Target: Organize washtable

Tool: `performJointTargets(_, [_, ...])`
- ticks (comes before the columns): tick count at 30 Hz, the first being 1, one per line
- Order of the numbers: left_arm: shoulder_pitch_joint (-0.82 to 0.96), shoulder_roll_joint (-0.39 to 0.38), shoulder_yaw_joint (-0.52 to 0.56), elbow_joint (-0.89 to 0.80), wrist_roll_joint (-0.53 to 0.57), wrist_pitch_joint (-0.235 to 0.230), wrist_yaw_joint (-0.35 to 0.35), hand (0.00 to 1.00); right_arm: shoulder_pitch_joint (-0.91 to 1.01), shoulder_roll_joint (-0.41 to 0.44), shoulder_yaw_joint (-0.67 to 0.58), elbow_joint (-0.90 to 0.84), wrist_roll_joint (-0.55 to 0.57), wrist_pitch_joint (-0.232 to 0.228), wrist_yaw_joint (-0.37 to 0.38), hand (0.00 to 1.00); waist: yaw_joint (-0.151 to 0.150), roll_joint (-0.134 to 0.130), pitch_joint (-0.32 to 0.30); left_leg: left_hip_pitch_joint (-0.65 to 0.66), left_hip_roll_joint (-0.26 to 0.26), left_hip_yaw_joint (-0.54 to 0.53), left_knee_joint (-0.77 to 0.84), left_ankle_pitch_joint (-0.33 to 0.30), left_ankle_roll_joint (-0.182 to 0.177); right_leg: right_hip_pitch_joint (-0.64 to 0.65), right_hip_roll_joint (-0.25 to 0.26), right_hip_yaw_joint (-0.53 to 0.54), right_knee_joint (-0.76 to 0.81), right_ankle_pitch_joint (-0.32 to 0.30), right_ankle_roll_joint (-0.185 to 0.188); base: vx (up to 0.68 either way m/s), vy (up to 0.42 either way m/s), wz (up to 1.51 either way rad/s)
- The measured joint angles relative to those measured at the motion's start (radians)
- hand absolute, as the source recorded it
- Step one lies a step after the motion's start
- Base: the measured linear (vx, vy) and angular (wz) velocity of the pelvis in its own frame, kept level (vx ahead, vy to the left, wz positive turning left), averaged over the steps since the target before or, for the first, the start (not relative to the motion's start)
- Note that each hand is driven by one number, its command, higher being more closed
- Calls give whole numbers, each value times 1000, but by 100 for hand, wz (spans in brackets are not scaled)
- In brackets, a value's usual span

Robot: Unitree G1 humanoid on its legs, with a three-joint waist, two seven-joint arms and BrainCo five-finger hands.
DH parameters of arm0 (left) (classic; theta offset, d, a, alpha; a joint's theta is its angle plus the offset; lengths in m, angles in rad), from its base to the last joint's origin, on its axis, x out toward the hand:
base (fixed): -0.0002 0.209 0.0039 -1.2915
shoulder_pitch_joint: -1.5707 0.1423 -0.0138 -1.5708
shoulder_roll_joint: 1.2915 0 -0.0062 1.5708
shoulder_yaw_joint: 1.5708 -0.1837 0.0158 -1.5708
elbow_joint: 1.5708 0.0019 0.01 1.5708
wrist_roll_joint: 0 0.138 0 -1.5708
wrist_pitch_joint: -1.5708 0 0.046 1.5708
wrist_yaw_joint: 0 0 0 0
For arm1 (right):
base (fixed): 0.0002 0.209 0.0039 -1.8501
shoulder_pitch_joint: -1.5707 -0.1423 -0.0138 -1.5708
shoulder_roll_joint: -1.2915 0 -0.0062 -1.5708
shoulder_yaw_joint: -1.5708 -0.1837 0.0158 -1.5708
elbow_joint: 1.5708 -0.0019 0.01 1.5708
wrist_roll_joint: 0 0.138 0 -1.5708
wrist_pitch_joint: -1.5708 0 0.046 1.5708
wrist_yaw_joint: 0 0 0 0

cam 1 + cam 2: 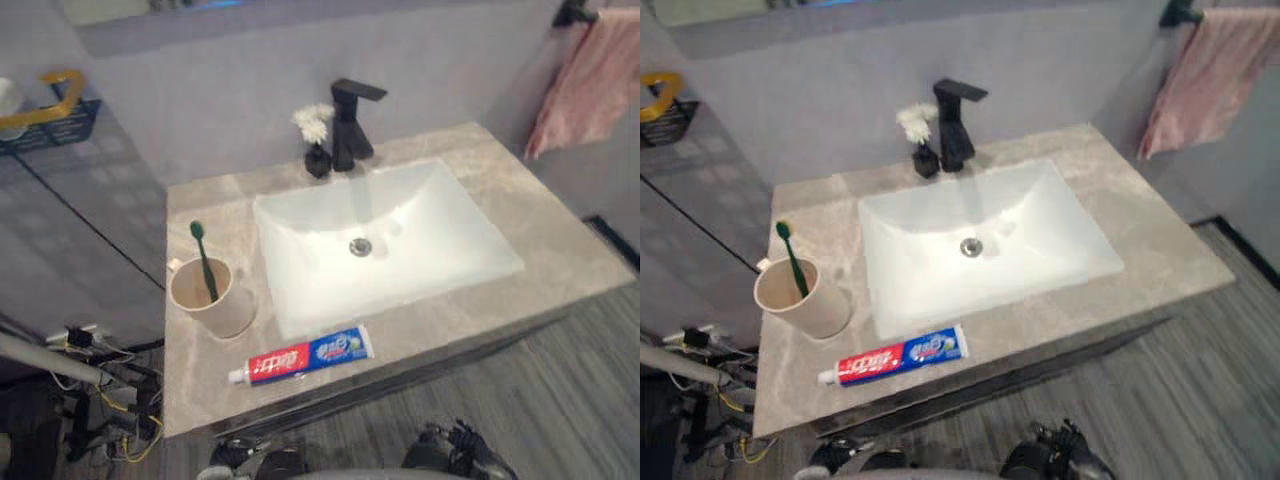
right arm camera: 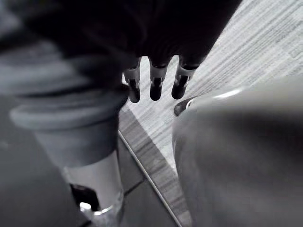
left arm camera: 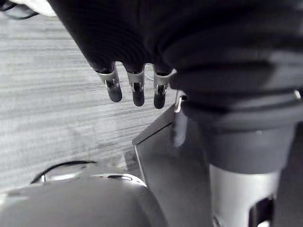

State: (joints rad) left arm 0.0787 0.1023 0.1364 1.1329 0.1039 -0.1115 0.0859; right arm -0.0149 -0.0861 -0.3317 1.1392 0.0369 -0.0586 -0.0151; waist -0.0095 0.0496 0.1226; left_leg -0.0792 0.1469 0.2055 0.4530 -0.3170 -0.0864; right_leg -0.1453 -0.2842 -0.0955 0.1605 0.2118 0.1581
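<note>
I see the toothpaste lying flat on the counter, just in front of the sink. Cup just left of the sink, toothbrush standing in it. Faucet and vase behind the sink. My left hand and right hand hang over the floor, fingers straight, side by side, holding nothing.

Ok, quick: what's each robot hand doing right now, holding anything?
Left robot hand: open, fingers straight, holding nothing.
Right robot hand: open, fingers straight, holding nothing.
</note>
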Motion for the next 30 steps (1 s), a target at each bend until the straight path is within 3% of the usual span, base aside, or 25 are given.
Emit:
performJointTargets(1, [1, -6, -22, -1, 5, 0, 0, 0, 0, 2, 21, -6, 4, 1, -2, 0, -2, 4, 2, 18, -13, 30, -44, 12, 46, 17, -5, -35, -17, 14, -28, -194, 179, -18])
performJointTargets(2, [-3, -3, -30, -5, 5, -2, 0, 0, 2, 1, 35, -23, 3, 0, 1, 0, -9, 13, 6, 32, -22, 40, -76, 21, 71, 19, 0, -41, 69, -82, -31, -179, 155, -3])
performJointTargets(4, [-9, 3, -55, -20, 5, -3, 0, 0, 18, 6, 34, -15, 4, 0, 1, 0, -5, 5, 1, 42, -28, 42, -110, 46, 93, 40, 39, -54, 177, -193, -29, -156, 99, 15])
performJointTargets(6, [1, 10, -60, -38, -3, -6, 0, 0, 38, 15, 32, -15, 3, 0, 1, 0, -2, -17, -12, 41, -46, 26, -146, 83, 94, 97, 65, -82, 196, -279, -23, -124, 1, 22])
performJointTargets(8, [8, 18, -57, -42, -12, -6, 0, 0, 52, 20, 30, -10, 3, 0, 1, 0, 0, -37, -23, 32, -62, 20, -162, 102, 87, 141, 69, -100, 137, -314, -28, -131, -108, 14])
performJointTargets(9, [16, 24, -53, -42, -17, -6, 1, 0, 55, 21, 26, 5, 3, 0, 1, 0, 3, -60, -37, 10, -70, 14, -162, 114, 77, 167, 74, -116, 45, -321, -18, -147, -156, 5])
performJointTargets(11, [13, 27, -45, -41, -24, -4, 2, 0, 53, 15, 19, 16, 3, 1, 0, 0, 19, -58, -42, -23, -70, -7, -162, 135, 60, 180, 85, -142, -41, -315, -5, -152, -157, 10])
performJointTargets(15, [5, 19, -46, -45, -24, -6, 4, 0, 61, -3, 18, 16, -2, 3, -4, 0, 20, -46, -33, -58, -63, -98, -257, 250, 33, 173, 117, -239, -64, -292, -34, -139, -131, 70])
performJointTargets(16, [0, 16, -46, -46, -24, -7, 5, 0, 55, -5, 23, 17, -7, 1, -4, 0, 23, -40, -41, -65, -55, -115, -301, 297, 9, 153, 126, -272, -57, -287, -59, -149, -122, 70])
performJointTargets(17, [-11, 20, -41, -47, -36, -10, 6, 0, 38, 1, 25, 22, -12, 0, -4, 0, 27, -58, -31, -80, -35, -76, -302, 300, 2, 119, 124, -298, -58, -281, -76, -163, -105, 58])
performJointTargets(18, [-12, 22, -31, -46, -40, -8, 6, 0, 26, 1, 24, 22, -13, -2, -4, 0, 25, -60, -25, -92, -16, -39, -240, 284, 21, 112, 124, -310, -54, -279, -84, -160, -76, 28])
performJointTargets(19, [-6, 17, -9, -45, -51, -7, 7, 0, 19, 0, 25, 16, -15, -3, -5, 0, 25, -63, -23, -83, 10, 4, -138, 228, 31, 107, 118, -316, -48, -274, -89, -95, -35, 28])
performJointTargets(21, [11, 10, -2, -45, -54, -9, 8, 0, 27, -6, 12, 13, -21, -5, -5, 0, 15, -60, -23, -5, 13, 20, -147, 190, -4, 131, 105, -328, -47, -266, -79, -48, 32, 39])
performJointTargets(22, [16, -4, 16, -44, -54, -9, 8, 0, 39, -10, -13, 12, -22, -4, -7, 0, 4, -43, -24, 50, 10, 14, -252, 184, -14, 147, 111, -349, -63, -254, -68, -81, 162, 46])
performJointTargets(27, [68, 20, 36, -42, -53, -3, 4, 0, 83, 49, -54, 13, -6, 1, -5, 0, -1, -95, -45, 132, -65, 46, -469, 253, 14, 159, 85, -323, -145, -193, -47, -76, 137, -6])
performJointTargets(30, [76, 18, 74, -42, -53, -2, 3, 0, 117, 44, -68, 13, -6, 4, -6, 0, -1, -98, -50, 180, -100, 46, -547, 285, 30, 169, 70, -317, -147, -187, -34, 12, 91, 0])
